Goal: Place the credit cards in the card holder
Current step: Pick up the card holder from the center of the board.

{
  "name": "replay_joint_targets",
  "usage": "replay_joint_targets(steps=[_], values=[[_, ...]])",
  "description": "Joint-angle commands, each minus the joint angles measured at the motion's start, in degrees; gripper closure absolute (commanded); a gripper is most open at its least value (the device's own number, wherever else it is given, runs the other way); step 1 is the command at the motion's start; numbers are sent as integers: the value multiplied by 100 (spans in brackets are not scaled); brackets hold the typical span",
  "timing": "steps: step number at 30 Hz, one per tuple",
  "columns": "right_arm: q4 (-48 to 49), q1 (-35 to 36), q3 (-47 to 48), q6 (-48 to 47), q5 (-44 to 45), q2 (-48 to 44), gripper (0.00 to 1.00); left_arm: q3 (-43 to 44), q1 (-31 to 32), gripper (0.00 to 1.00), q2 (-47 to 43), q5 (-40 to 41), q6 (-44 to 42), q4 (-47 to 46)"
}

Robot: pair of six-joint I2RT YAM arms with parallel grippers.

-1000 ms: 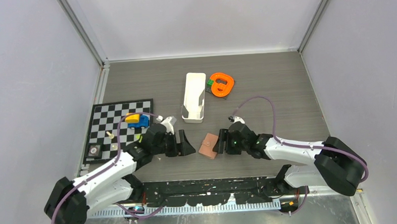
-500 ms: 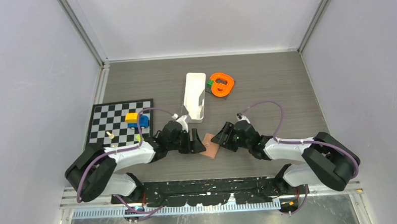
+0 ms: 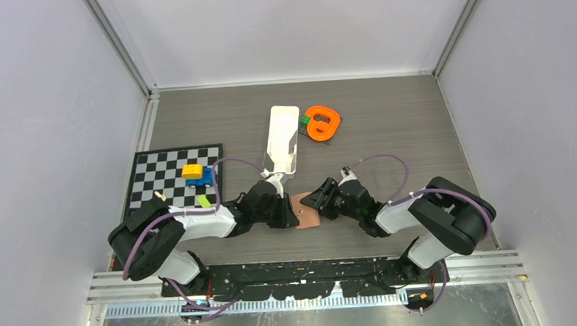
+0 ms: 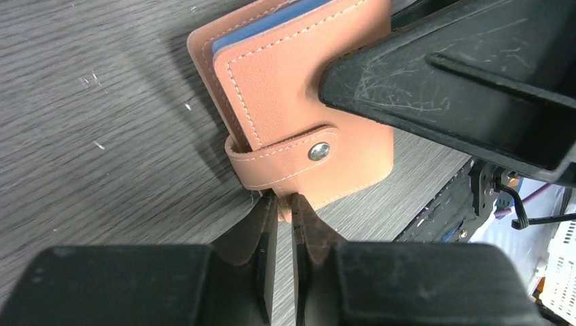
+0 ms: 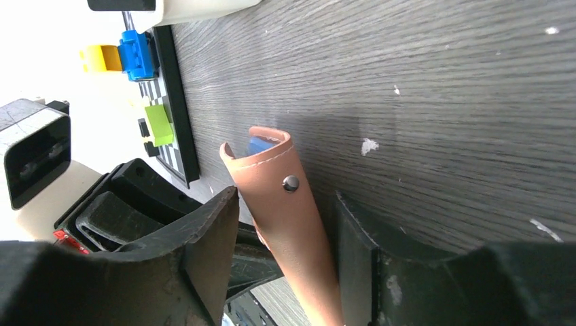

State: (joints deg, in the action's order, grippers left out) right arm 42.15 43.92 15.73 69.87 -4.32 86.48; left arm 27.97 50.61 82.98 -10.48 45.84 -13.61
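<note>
Left gripper (image 4: 282,202): arm stretched low over the table (image 3: 387,129), reaching in toward the middle. Its fingers (image 4: 266,231) are drawn almost together, tips at the strap-side edge of the card holder (image 4: 299,88); whether they pinch the leather cannot be told. Right gripper (image 5: 284,198): arm folded, reaching in from the opposite side, jaws spread and straddling the holder. Card holder: tan, strap snapped shut at its button (image 4: 318,151), blue card edge (image 4: 272,24) showing, near the table's front between both grippers.
</note>
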Motion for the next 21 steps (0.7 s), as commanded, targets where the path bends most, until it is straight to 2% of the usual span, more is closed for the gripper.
replay_joint_targets(steps=[1, 5, 8, 9, 12, 13, 15, 21], values=[[121, 117, -267, -52, -267, 463, 48, -151, 55, 89, 43, 148, 45, -450], [467, 117, -278, -43, -403, 550, 64, -194, 54, 89, -33, 168, 32, -459], [418, 121, -250, -77, -403, 480, 79, -213, 59, 87, -105, 179, -76, -468], [386, 123, -250, -87, -403, 430, 84, -196, 56, 82, -140, 168, -144, -421], [-47, 117, -222, -163, -368, -27, 92, -107, 58, 54, -455, 196, -420, -77], [-385, 117, -169, -257, -334, -254, 95, -92, 59, 47, -613, 232, -531, 44], [-1433, 114, 83, -562, -214, -833, 99, -47, 62, 39, -1020, 278, -779, 282], [-4521, 83, 1181, -2021, -185, -2379, 99, 292, 99, 37, -2171, 123, -1764, 1091]])
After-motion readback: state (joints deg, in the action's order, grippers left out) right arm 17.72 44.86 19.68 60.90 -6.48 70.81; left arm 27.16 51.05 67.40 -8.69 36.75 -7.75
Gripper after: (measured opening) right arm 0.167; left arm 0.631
